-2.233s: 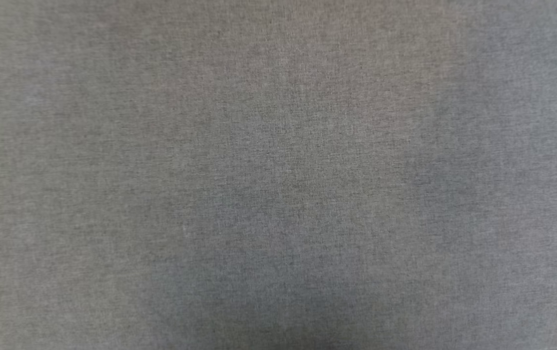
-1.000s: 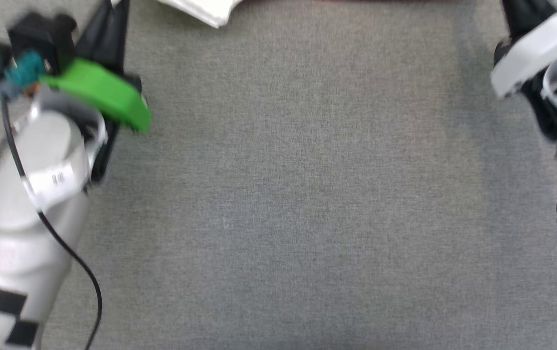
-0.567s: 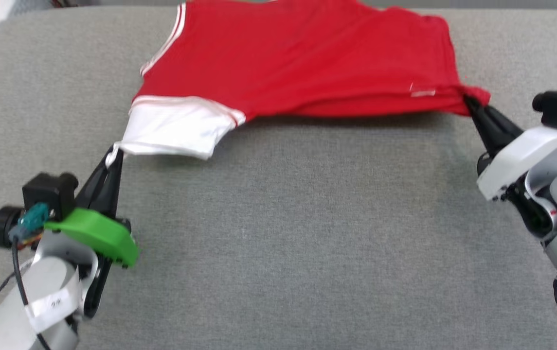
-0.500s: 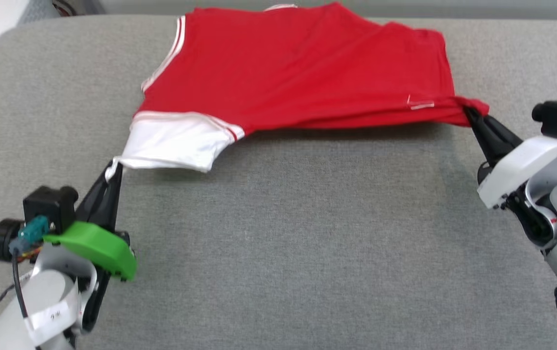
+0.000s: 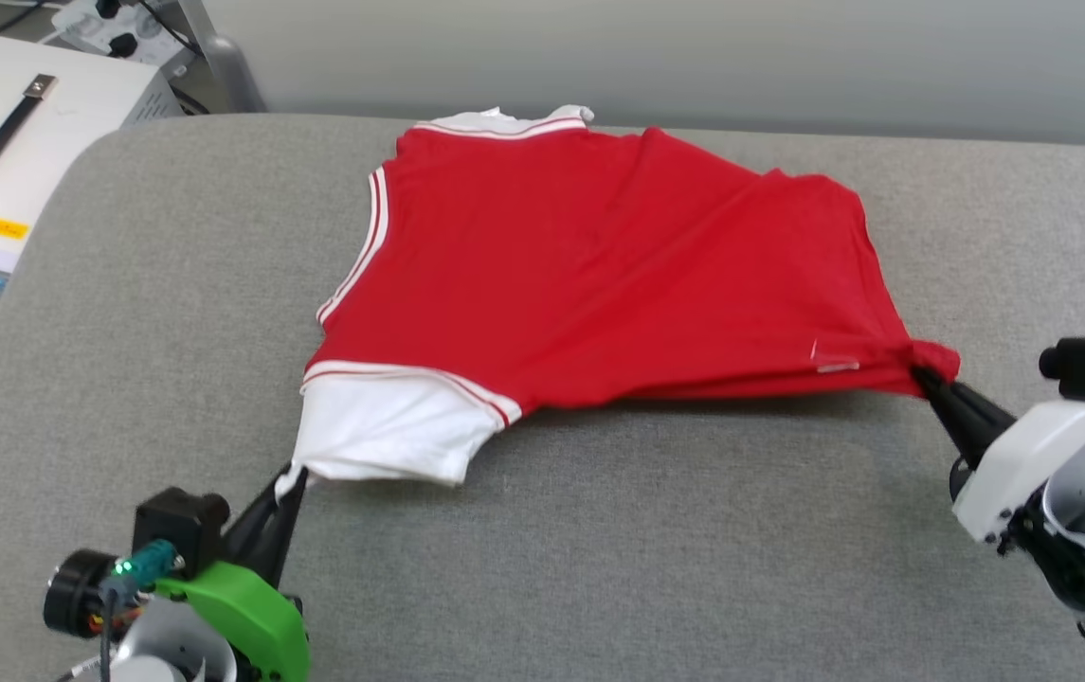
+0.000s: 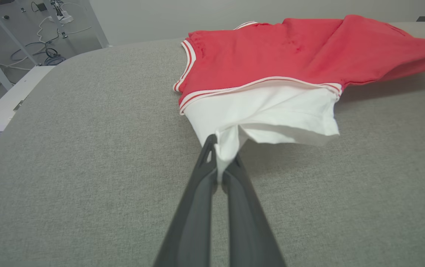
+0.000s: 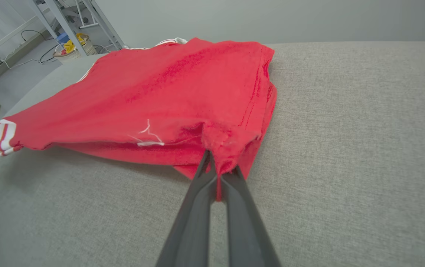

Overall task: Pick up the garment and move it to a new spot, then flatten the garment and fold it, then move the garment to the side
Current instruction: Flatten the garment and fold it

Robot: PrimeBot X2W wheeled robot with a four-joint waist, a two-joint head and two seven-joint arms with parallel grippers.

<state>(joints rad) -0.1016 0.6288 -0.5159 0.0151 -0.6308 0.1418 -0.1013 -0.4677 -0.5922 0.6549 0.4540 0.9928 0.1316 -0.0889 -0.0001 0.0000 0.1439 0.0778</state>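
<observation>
The garment is a red shirt with white sleeves and striped trim, spread over the grey padded table; its near edge is lifted and stretched between both grippers. My left gripper is shut on the tip of the white sleeve, as the left wrist view shows at the gripper. My right gripper is shut on a bunched red hem corner, pinched where the gripper meets the cloth. The garment shows its plain side; lettering and number are hidden.
A white equipment case with a black handle stands off the table's far left corner. Metal frame legs and cables are on the floor beyond. A pale wall runs behind the table. Bare grey surface lies in front of the garment.
The head camera has tilted up, so the whole picture shifted down. Both grippers still hold the sleeve and hem corner; the garment's near edge stays stretched between them.
</observation>
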